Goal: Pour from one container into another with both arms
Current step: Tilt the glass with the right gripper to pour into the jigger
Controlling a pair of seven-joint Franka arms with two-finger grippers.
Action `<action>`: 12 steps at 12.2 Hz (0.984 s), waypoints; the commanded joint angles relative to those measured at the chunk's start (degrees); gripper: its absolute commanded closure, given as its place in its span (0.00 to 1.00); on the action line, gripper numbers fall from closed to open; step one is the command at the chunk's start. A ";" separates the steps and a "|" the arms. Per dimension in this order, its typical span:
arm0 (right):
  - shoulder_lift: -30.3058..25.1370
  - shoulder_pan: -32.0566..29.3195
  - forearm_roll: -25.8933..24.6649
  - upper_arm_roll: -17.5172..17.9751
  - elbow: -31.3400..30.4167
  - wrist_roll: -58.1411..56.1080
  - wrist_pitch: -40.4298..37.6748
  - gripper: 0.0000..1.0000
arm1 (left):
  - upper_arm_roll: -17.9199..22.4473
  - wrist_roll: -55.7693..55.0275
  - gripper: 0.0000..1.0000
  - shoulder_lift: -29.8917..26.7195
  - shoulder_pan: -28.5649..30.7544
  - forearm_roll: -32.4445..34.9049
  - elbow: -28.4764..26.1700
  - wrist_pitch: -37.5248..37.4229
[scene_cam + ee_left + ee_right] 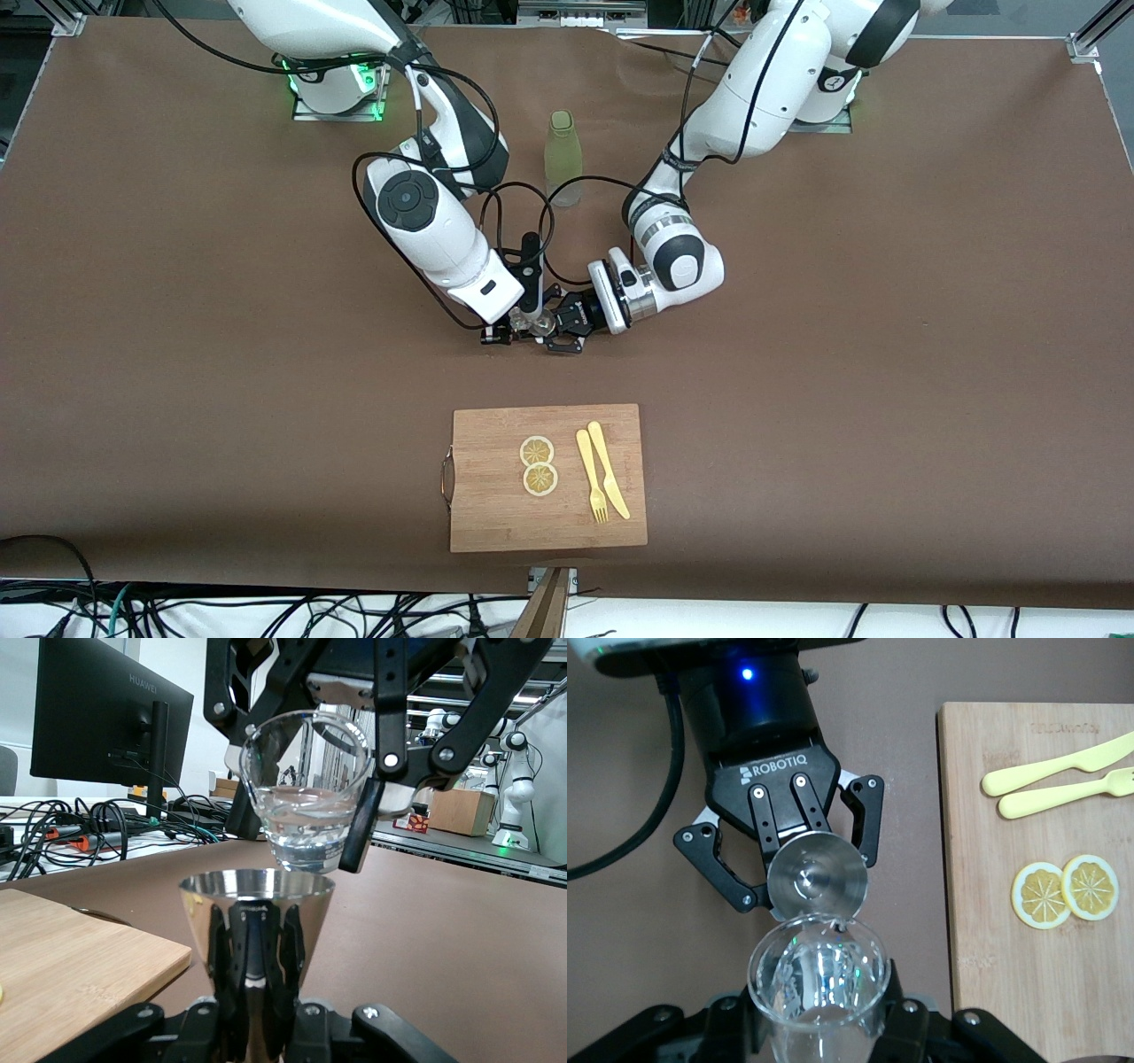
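Observation:
Both arms meet over the middle of the table. My left gripper (567, 330) (257, 992) is shut on a shiny metal cone-shaped cup (257, 908) (817, 875) (542, 326), held upright with its mouth up. Just above that cup, my right gripper (507, 333) (819, 1019) is shut on a clear glass (306, 806) (818, 979) that holds clear liquid. The glass's rim overlaps the cup's rim in the right wrist view. No stream shows between them. A black finger (359, 828) of the right gripper presses the glass's side.
A pale green bottle (564, 159) stands between the arms' bases. A wooden cutting board (496, 518) lies nearer the front camera, with two lemon slices (538, 465) and a yellow fork and knife (602, 483). A monitor (106, 718) and cables lie off the table.

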 commanded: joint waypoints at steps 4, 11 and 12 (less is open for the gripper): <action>-0.65 0.72 -3.33 0.43 -0.57 2.40 -0.42 0.75 | 0.69 1.67 1.00 0.45 -1.04 -2.84 1.33 0.83; -0.56 1.07 -4.21 0.43 -0.57 2.49 -0.42 0.75 | 0.69 1.67 1.00 0.45 -1.04 -2.84 1.33 0.83; -0.65 1.16 -4.21 0.43 -0.57 2.49 -0.42 0.75 | 0.69 1.67 1.00 0.45 -1.04 -2.84 1.33 0.83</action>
